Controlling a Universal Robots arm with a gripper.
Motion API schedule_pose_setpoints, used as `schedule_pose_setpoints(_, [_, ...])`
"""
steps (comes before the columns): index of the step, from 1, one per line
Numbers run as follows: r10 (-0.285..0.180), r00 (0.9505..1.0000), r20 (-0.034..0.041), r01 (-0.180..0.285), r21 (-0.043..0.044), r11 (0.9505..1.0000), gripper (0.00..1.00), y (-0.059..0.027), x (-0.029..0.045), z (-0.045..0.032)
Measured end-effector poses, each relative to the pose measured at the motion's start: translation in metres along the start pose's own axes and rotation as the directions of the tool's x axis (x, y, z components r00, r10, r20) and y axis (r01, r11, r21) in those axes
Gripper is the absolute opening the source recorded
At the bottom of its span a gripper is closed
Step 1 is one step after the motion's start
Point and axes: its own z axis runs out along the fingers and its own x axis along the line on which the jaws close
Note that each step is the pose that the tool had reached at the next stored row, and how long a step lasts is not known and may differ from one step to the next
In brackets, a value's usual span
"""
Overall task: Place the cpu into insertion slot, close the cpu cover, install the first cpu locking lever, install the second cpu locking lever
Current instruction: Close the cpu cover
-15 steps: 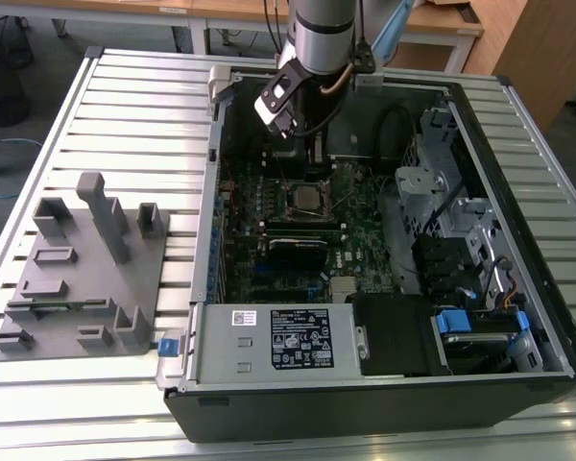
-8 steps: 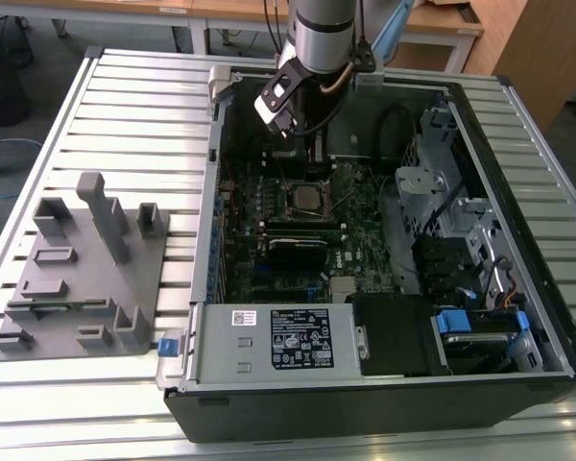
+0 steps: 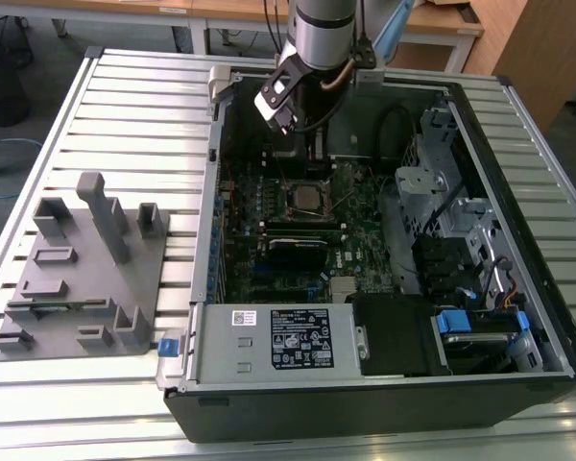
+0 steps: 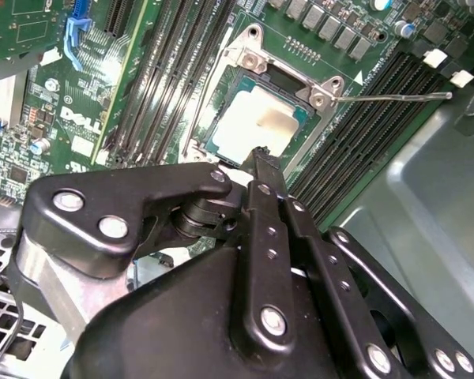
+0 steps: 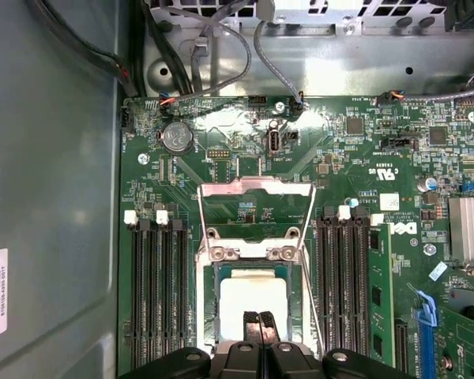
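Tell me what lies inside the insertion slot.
The cpu lies in the insertion slot, silver top showing. The end effector covers part of it; whatever is under the cpu is hidden.

We identify a robotics lab by the slatted aluminium table (image 3: 125,106) carrying an opened computer case (image 3: 365,415) and grey fixture tray (image 3: 77,288), with wooden desks (image 3: 442,21) behind.

Bright, even overhead light in the exterior view, pale sheen on the slatted table (image 3: 134,106), softer and dimmer down inside the computer case (image 3: 384,408). Harsh glare on the cpu (image 4: 257,126) (image 5: 253,304) top in both wrist views, washed nearly white. Shiny patches across the green motherboard (image 5: 245,126) too.
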Motion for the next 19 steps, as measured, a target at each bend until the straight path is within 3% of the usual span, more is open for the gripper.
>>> schedule_pose_setpoints(12, [0.000,1.0000,0.0000,0.000,-0.0001,1.0000,0.11,0.0010,-0.0002,-0.0159])
schedule_pose_setpoints(19, [0.000,1.0000,-0.0001,0.000,0.0000,1.0000,0.11,0.0012,-0.0002,-0.0190])
